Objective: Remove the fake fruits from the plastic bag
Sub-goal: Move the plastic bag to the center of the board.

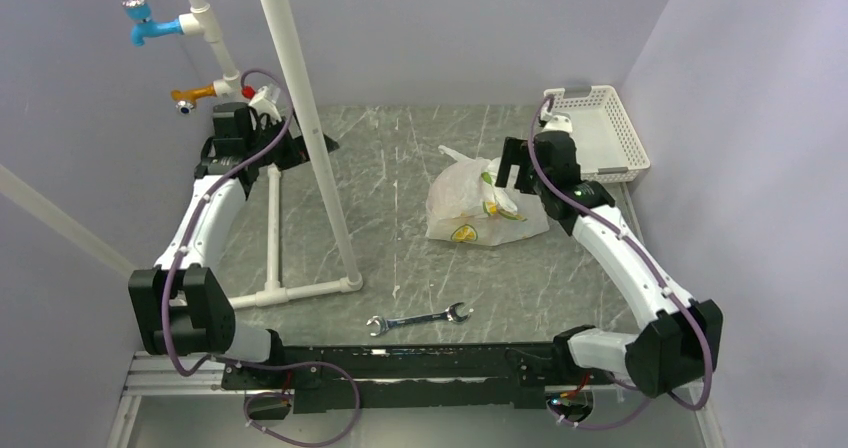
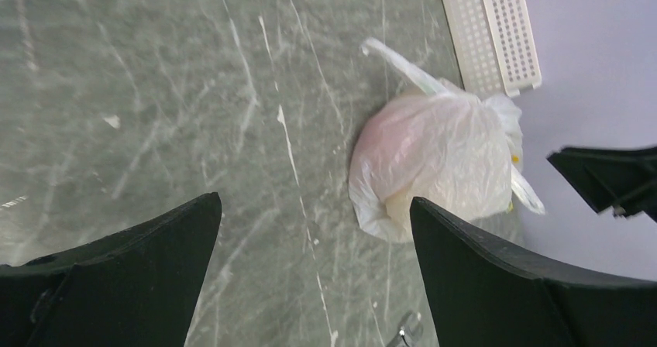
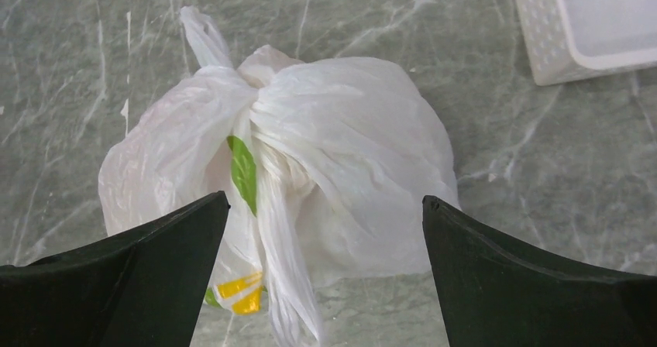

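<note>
The plastic bag [image 1: 480,208] lies knotted shut on the grey table, right of centre, white with lemon and leaf prints. The fake fruits are hidden inside it; only a faint pinkish tint and a cream tint show through the film [image 2: 403,196]. My right gripper [image 1: 512,173] hangs open just above the bag's right side. In the right wrist view the bag [image 3: 349,146] fills the space between and beyond that gripper's [image 3: 325,197] wide jaws, which touch nothing. My left gripper [image 1: 300,148] is open at the back left, far from the bag [image 2: 438,153], and nothing sits between that gripper's [image 2: 314,200] fingers.
A white lattice basket [image 1: 600,133] stands at the back right, close behind the bag. A white pipe frame [image 1: 300,118] with taps rises left of centre beside my left arm. A wrench [image 1: 418,320] lies near the front edge. Walls close in on three sides.
</note>
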Robot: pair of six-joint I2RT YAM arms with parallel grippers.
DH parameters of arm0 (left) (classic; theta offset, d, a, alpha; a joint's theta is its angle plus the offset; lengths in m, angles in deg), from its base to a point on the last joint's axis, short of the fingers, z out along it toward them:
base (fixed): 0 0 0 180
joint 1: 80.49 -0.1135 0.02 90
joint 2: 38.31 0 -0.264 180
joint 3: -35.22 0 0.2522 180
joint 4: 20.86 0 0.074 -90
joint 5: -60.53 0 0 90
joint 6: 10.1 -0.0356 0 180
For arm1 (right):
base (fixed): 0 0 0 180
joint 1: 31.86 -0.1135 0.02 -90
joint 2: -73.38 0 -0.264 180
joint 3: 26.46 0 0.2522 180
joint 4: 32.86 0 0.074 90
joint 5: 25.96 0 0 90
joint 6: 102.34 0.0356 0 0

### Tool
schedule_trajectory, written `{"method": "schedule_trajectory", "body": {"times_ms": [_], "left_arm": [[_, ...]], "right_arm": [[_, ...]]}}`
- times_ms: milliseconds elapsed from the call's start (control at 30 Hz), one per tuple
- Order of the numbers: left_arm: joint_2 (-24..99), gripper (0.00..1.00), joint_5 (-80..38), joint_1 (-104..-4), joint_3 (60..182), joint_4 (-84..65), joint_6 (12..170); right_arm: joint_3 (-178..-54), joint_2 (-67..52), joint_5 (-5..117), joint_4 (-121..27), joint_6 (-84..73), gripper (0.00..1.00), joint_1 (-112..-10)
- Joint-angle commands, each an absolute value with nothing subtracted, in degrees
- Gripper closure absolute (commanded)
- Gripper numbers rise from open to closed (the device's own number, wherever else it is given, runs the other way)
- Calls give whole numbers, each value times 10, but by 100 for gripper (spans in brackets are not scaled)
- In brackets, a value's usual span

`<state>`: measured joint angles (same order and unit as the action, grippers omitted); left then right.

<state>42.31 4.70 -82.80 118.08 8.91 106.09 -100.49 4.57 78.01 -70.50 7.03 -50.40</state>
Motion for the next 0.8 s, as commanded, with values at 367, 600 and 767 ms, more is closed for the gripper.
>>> {"method": "schedule_trajectory", "body": {"times_ms": [367, 600, 767], "left_arm": [[460, 0, 134, -758, 1203, 107, 1028], [487, 1, 134, -717, 1211, 117, 1015], [500, 1, 127, -714, 1223, 139, 1004]], "right_arm": [[-1091, -94, 580, -627, 95, 0, -501], [-1114, -168, 559, -612, 89, 14, -551], [-1109, -177, 574, -594, 87, 24, -611]]}}
